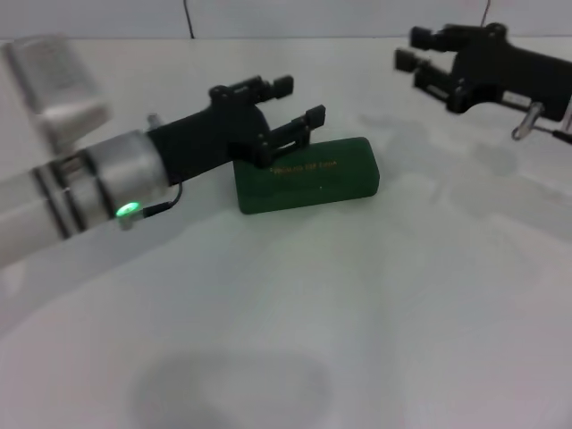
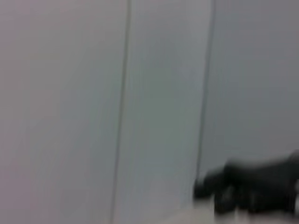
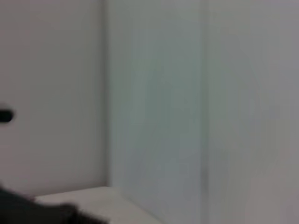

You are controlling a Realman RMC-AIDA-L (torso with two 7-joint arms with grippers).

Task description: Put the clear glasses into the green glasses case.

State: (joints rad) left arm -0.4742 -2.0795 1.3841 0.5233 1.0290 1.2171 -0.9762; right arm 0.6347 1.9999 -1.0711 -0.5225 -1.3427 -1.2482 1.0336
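Observation:
The green glasses case (image 1: 308,174) lies shut on the white table (image 1: 357,295) in the head view, gold lettering on its lid. My left gripper (image 1: 298,100) hovers open just above the case's left rear end, with nothing between its fingers. Far off at the back right, my right gripper (image 1: 413,49) hangs open and empty above the table. I cannot make out the clear glasses; only faint grey patches (image 1: 429,134) show on the table to the right of the case. Neither wrist view shows the case.
A pale wall runs behind the table's far edge. The left wrist view shows wall panels and a dark gripper shape (image 2: 252,191) farther off. In the right wrist view there is wall, a table corner (image 3: 93,196) and a dark blur.

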